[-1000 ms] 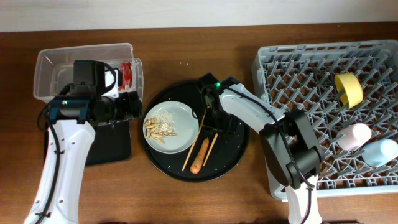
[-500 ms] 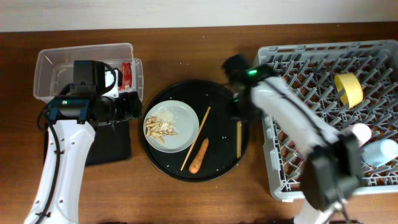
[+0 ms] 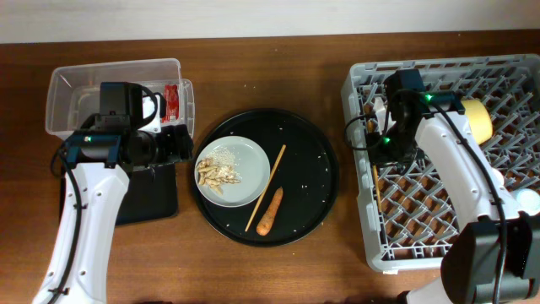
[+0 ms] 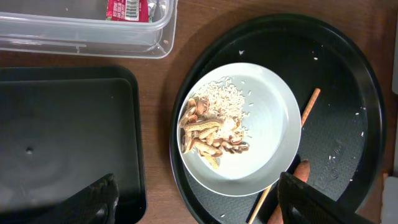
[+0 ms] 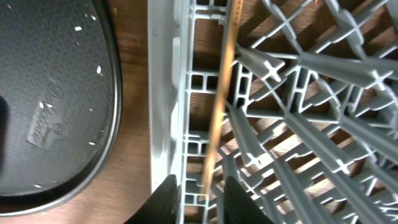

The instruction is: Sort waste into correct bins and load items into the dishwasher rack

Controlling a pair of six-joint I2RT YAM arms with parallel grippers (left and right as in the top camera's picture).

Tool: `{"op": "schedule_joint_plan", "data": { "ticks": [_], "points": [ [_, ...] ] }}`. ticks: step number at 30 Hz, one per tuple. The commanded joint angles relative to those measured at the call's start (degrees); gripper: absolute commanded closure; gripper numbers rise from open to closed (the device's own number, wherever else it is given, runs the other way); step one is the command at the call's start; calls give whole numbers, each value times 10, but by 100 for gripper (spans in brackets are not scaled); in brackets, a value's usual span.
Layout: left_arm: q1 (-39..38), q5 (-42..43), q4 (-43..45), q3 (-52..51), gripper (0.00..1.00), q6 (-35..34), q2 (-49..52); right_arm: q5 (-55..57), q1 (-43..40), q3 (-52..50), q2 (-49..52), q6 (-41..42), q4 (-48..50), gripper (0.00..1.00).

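Observation:
My right gripper (image 3: 377,150) (image 5: 202,196) hovers over the left edge of the grey dishwasher rack (image 3: 447,236) (image 5: 165,93), its fingers slightly apart. A wooden chopstick (image 3: 375,173) (image 5: 221,106) lies in the rack between them. My left gripper (image 3: 187,143) (image 4: 199,205) is wide open and empty beside the pale plate (image 3: 245,165) (image 4: 273,112), which holds beige scraps (image 3: 218,173) (image 4: 211,134) and rice. A second chopstick (image 3: 266,187) (image 4: 308,106) and the orange stick (image 3: 271,211) (image 4: 301,167) lie on the round black tray (image 3: 316,177). The red wrapper (image 3: 172,101) (image 4: 127,9) is in the clear tub (image 3: 114,66).
The shallow black rectangular tray (image 3: 156,194) (image 4: 62,137) sits under my left arm, in front of the tub. The yellow bowl (image 3: 474,121) stands in the rack's far right. The blue cup (image 3: 530,201) shows at the rack's right edge. My right arm hides the pink cup.
My right gripper lifted one chopstick off the round tray and carried it right to the rack's left edge. The left arm has not moved.

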Motion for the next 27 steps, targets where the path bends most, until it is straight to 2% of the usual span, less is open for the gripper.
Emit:
{"op": "schedule_joint_plan", "data": {
  "ticks": [1, 4, 5, 6, 7, 8, 9, 10, 13, 17, 18, 23, 27],
  "points": [
    [2, -2, -2, 0, 19, 4, -7, -13, 2, 27, -19, 9, -14, 59],
    [2, -2, -1, 0, 18, 4, -7, -84, 8, 84, -63, 19, -36, 55],
    [1, -2, -2, 0, 18, 4, -7, -110, 15, 86, -80, 19, -35, 44],
    [-3, -2, -4, 0, 19, 5, -7, -133, 17, 86, -86, 19, -36, 28],
    [-14, -2, -7, 0, 19, 10, -7, -160, 17, 86, -88, 19, -38, 27],
    [-32, -2, -10, 0, 19, 22, -7, -176, 16, 86, -88, 19, -48, 20],
    [-62, -2, -12, 0, 19, 36, -7, -175, 16, 86, -88, 19, -59, 5],
    [-96, -2, -12, 0, 19, 38, -4, -168, 12, 86, -88, 19, -70, 1],
    [-200, -2, -15, 0, 19, 38, 30, -30, -34, 86, -88, 91, -117, 2],
    [-291, -3, -18, 0, 19, 38, 106, -28, -116, 85, -88, 90, -145, 2],
    [-331, -6, -18, 0, 20, 38, 153, -29, -129, 85, -88, 89, -150, 2],
    [-398, -38, -13, 0, 20, 38, 246, -29, -130, 85, -88, 89, -150, 2],
    [-419, -49, 20, 0, 19, 37, 285, -29, -130, 85, -88, 89, -150, 2]
  ]
}}
